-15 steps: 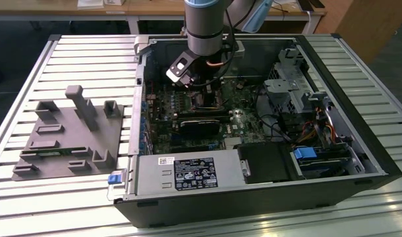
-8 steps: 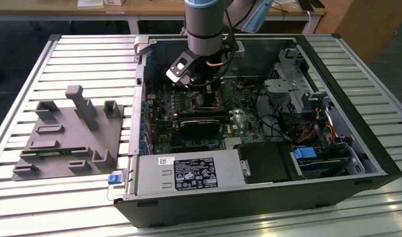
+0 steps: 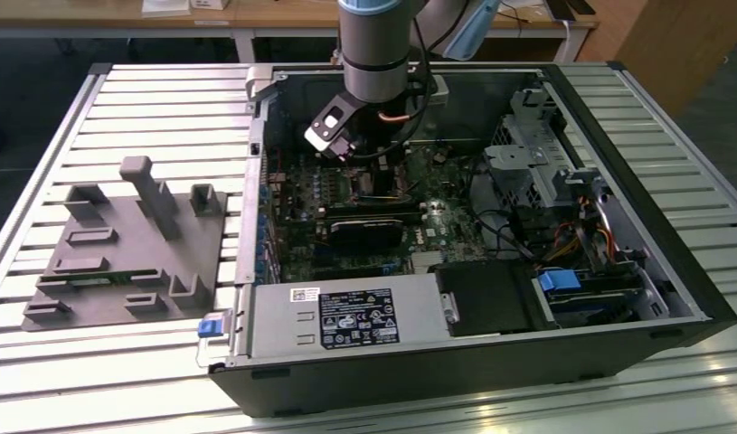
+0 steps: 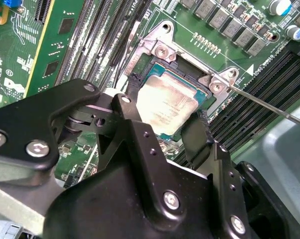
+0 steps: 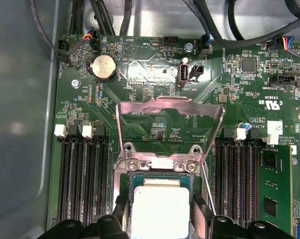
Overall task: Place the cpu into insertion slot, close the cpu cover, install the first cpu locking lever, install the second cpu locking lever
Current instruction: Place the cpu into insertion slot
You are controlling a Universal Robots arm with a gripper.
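**Chip at the socket, cover standing open**

The gripper (image 4: 167, 104) is wide open, with its two black fingers (image 5: 122, 211) on opposite sides of the chip. The cpu lies flat in the insertion slot (image 5: 160, 164), or just over it; how fully it is seated cannot be told. The cpu cover (image 5: 121, 134) stands tilted up at one edge of the slot, and a thin wire lever (image 4: 269, 107) juts out beside it.

The chip looks light, stiff and fragile. It is probably best held by its bare edges, never by the face or underside, and kept level.

Room is tight. Memory slots (image 5: 82, 174) flank the insertion slot on both sides, and the raised cover hems in a third. The walls of the computer case (image 3: 465, 384) on the desk (image 3: 163, 90) close the rest, so the open way is mostly straight up
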